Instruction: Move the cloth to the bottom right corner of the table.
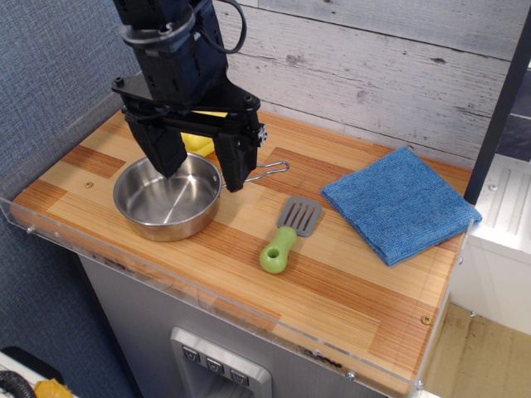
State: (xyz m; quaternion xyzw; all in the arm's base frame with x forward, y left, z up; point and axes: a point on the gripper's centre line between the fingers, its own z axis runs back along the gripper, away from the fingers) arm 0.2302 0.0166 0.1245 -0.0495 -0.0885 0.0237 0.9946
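The table (332, 290) fills most of the frame, its clear rim running along the lower edge and down the right side. My arm hangs in the upper left of the frame, and my pincer (199, 170) is spread wide with nothing in it — one finger dips over the steel pan (166, 197), the other sits beside the pan's wire handle (270, 172). The cloth (401, 203) lies folded at the right of the frame, near the wall, its right corner reaching the table's edge there; the free corner I judge to be the goal is at the lower right.

The risks, as I see them. To reach the cloth I must cross from upper left to right, and a finger this low could catch the pan's wall or handle and drag it. The spatula (290, 232) lies between pan and cloth — a low sweep could knock it. The cloth is soft and folded, so a shallow pinch may lift only the top layer and unfold it. Dragged too far, it could ride over the rim and drop off. Something yellow (199, 145) sits behind my pincer; I cannot tell what.
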